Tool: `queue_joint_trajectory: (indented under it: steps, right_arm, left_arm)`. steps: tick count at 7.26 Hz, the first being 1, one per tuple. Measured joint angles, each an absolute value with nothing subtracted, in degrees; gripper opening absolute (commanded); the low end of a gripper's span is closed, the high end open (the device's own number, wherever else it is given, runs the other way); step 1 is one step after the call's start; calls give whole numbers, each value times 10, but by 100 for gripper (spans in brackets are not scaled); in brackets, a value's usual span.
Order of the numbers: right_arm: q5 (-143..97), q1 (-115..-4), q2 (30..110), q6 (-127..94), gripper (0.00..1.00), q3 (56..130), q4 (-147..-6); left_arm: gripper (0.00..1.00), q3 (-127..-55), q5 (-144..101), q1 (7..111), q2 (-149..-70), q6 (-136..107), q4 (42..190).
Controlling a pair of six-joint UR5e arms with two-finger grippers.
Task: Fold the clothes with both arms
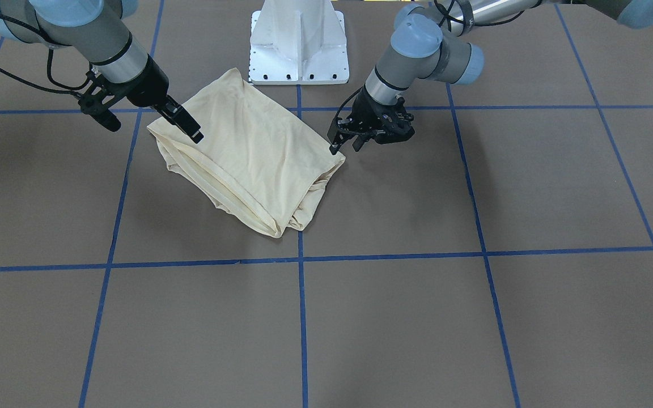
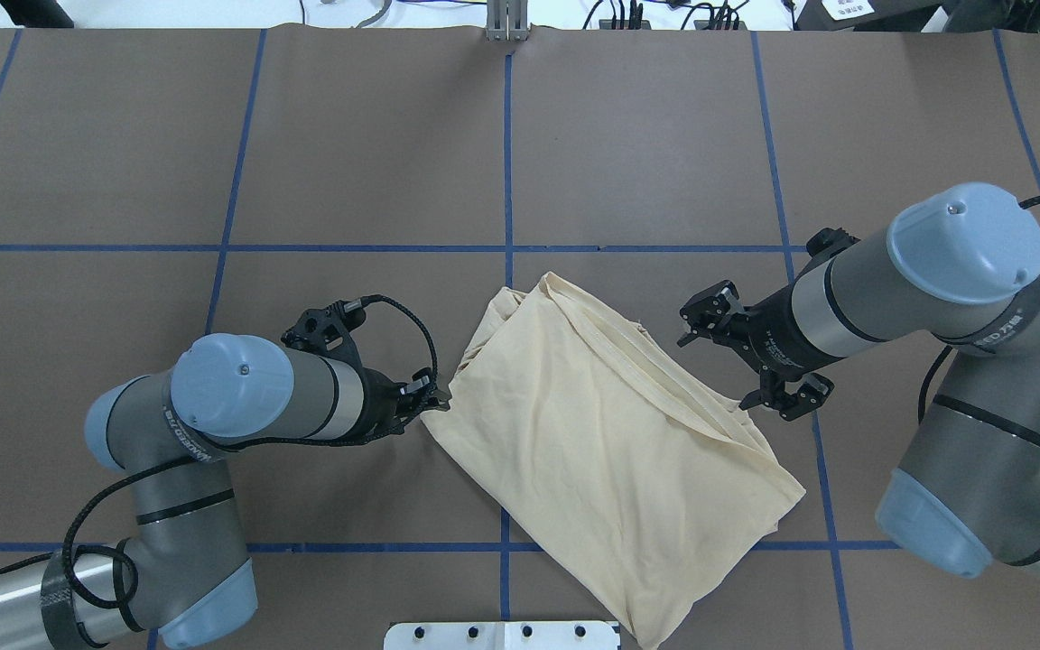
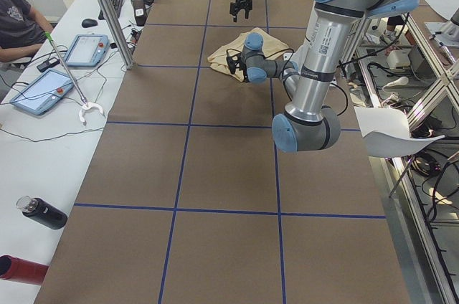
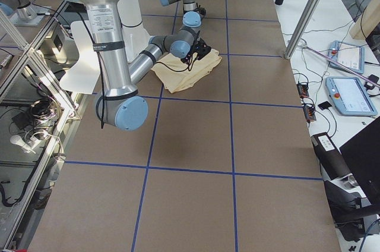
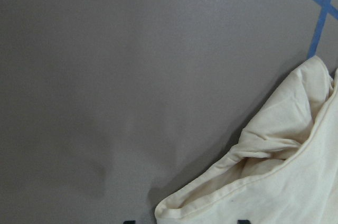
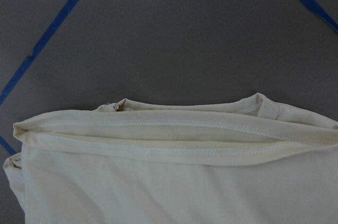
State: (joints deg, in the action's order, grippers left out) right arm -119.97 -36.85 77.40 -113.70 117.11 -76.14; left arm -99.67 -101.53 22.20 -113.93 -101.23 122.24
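Cream-yellow fabric, folded into a slanted packet, fills the centre of the overhead frame: the T-shirt [image 2: 610,442], its stitched hem along the upper right edge. We see the right gripper [image 2: 717,368] spread wide just over that hem, holding nothing, and the left gripper [image 1: 343,148] parted beside the packet's left corner, also holding nothing. Brown table [image 2: 213,135] covering, ruled by blue tape lines [image 2: 506,181], spreads across the upper half. The white pedestal [image 1: 299,39] stands just beside the shirt's lower tip. At upper left of the left-side view, a person [image 3: 18,21] sits at a white desk
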Motion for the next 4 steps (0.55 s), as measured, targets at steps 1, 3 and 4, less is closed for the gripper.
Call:
queue_joint_trajectory:
  steps: [1, 3, 4]
  right_arm:
    - [-1201, -372, 773, -1134, 100, 1167, -761]
    - [-1201, -372, 773, -1133, 100, 1164, -762]
    - [-1201, -372, 773, -1133, 100, 1163, -762]
  left_arm:
    - [70, -992, -1006, 217, -1141, -1013, 1222]
    - [68, -985, -989, 215, -1149, -1012, 1222]
    - [66, -980, -982, 214, -1153, -1012, 1223]
